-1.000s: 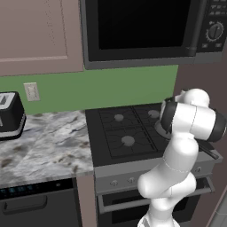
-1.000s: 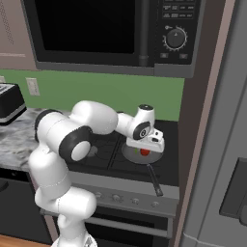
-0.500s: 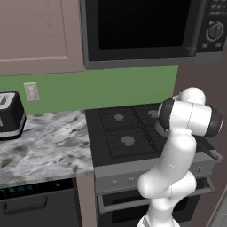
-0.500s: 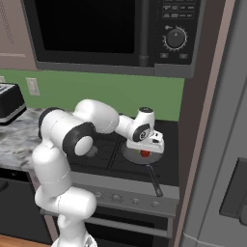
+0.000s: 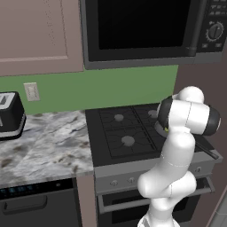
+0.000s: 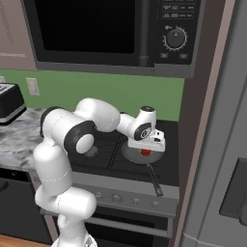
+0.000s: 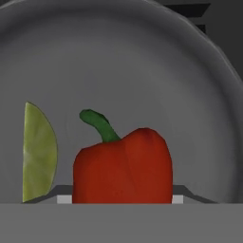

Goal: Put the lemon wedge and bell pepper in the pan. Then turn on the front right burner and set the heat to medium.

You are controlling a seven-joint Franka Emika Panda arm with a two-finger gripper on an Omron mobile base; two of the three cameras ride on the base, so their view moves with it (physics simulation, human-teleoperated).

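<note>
The grey pan (image 7: 142, 57) lies under my hand, and in the right base view the pan (image 6: 128, 153) sits at the front right of the cooktop with its dark handle (image 6: 154, 178) pointing forward. It covers the front right burner. The pale yellow-green lemon wedge (image 7: 38, 152) lies on the pan's floor at the left. The red bell pepper (image 7: 123, 166) with a green stem sits right at my fingers. My gripper (image 6: 146, 150) is shut on the bell pepper (image 6: 145, 152), low inside the pan.
The black cooktop (image 5: 115, 133) has bare burners left of the pan. Control knobs (image 6: 116, 197) line the stove's front panel. A microwave (image 6: 96, 34) hangs above. A tall cabinet wall (image 6: 202, 144) stands close on the right, and a marble counter (image 5: 40, 146) with a toaster (image 5: 9, 115) on the left.
The hand with the pepper has stayed almost still over the pan. Only the arm's upper links have shifted slightly.
</note>
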